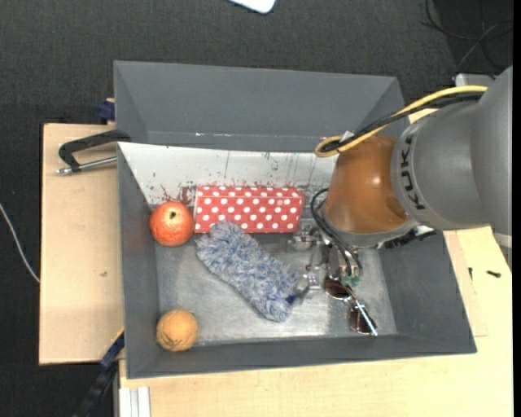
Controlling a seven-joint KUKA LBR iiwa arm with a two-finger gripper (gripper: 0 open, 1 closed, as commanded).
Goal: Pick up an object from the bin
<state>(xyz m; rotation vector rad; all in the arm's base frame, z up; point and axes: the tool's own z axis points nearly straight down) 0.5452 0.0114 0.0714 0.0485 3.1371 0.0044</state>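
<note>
grey metal bin (pixel 244 106): tool (pixel 315 273) low at blue-grey fuzzy cloth's (pixel 244 265) right end, sunglasses (pixel 352 307) just beside; its spread cannot be told. red dotted box (pixel 248 209), apple (pixel 171 224), orange (pixel 177 329).

This is looking like a robotics lab: a KUKA-branded arm (pixel 456 155) is hanging over a grey metal bin (pixel 252 102) sitting on light wooden boards, with cables (pixel 434 15) trailing nearby.

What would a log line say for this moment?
gripper | low in bin, right side | beside fuzzy blue-grey cloth | sunglasses nearby
</note>
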